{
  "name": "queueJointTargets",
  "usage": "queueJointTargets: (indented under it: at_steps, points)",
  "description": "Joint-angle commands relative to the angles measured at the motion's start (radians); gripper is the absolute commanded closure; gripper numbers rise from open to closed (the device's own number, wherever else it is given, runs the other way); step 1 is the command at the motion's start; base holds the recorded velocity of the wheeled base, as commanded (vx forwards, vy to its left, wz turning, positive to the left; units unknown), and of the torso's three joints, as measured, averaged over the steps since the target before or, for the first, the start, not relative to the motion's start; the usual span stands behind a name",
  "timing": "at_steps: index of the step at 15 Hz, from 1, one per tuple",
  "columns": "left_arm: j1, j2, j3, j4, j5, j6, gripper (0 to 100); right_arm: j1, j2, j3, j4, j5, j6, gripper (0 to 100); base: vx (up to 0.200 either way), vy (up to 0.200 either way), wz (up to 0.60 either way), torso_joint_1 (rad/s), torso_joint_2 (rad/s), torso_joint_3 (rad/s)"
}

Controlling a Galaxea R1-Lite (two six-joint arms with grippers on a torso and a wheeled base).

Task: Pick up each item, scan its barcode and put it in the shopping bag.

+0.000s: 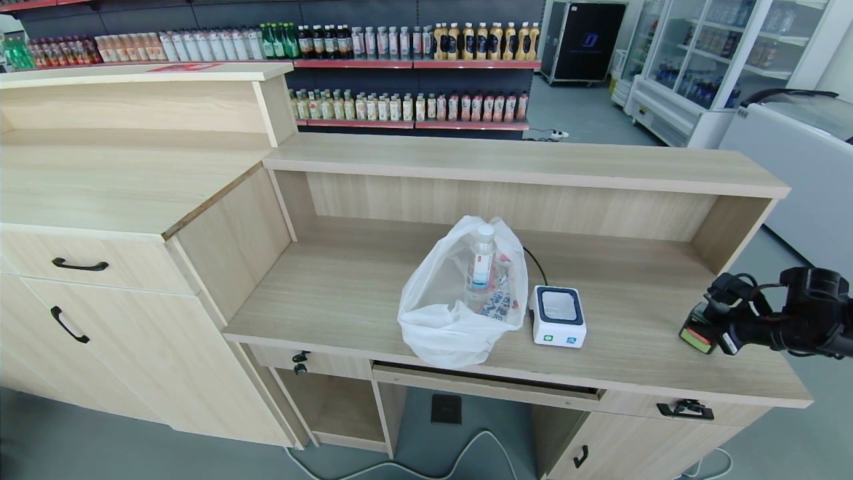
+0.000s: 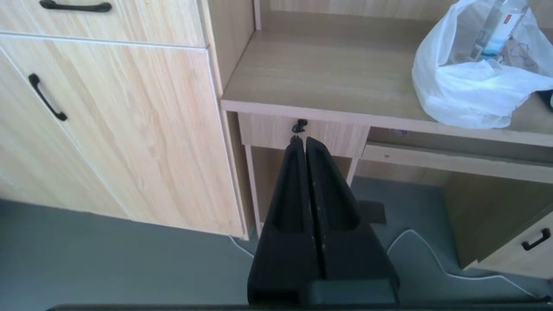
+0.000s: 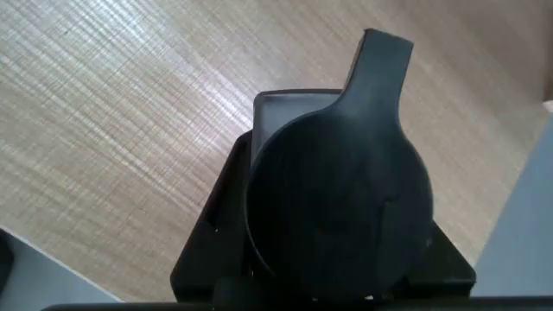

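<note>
1. Shopping bag (image 1: 460,293): stood on the counter (image 1: 633,293), bottle (image 1: 481,260) upright inside, scanner (image 1: 558,315) just beside it.
2. Left gripper (image 2: 305,155): closed, empty, hung below counter level.
3. Right gripper (image 1: 706,327): closed on an item; probably nearer, with the bag to its left beyond the scanner.

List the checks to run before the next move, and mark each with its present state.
1. Shopping bag stands open on the counter: ok.
2. Bottle upright inside the bag: ok.
3. Scanner beside the bag, top uncovered: ok.
4. Left gripper shut and empty, low in front of the counter: ok.
5. Right gripper at the counter's right end, holding an item: ok.
</note>
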Motion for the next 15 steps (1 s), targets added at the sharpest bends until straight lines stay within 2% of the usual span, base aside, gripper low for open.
queueJointTargets:
  at_steps: [1, 5, 8, 11, 13, 14, 15]
  points:
    - [0.000, 0.000, 0.000, 0.000, 0.000, 0.000, 100, 0.001, -0.016, 0.022, -0.040, -0.001, -0.006, 100, 0.000, 0.000, 0.00, 0.000, 0.00, 0.000]
    - [0.000, 0.000, 0.000, 0.000, 0.000, 0.000, 100, 0.001, -0.192, 0.159, -0.177, -0.001, -0.008, 100, 0.000, 0.000, 0.00, 0.000, 0.00, 0.000]
    - [0.000, 0.000, 0.000, 0.000, 0.000, 0.000, 100, -0.070, -0.553, 0.378, -0.183, 0.007, -0.155, 100, 0.000, 0.000, 0.00, 0.000, 0.00, 0.000]
    - [0.000, 0.000, 0.000, 0.000, 0.000, 0.000, 100, -0.134, -0.879, 0.585, -0.203, 0.211, -0.217, 100, 0.000, 0.000, 0.00, 0.000, 0.00, 0.000]
    - [0.000, 0.000, 0.000, 0.000, 0.000, 0.000, 100, -0.124, -0.976, 0.662, -0.370, 0.397, -0.387, 100, 0.000, 0.000, 0.00, 0.000, 0.00, 0.000]
    - [0.000, 0.000, 0.000, 0.000, 0.000, 0.000, 100, -0.101, -1.000, 0.680, -0.509, 0.501, -0.474, 100, 0.000, 0.000, 0.00, 0.000, 0.00, 0.000]
    - [0.000, 0.000, 0.000, 0.000, 0.000, 0.000, 100, -0.061, -1.020, 0.705, -0.618, 0.549, -0.537, 100, 0.000, 0.000, 0.00, 0.000, 0.00, 0.000]
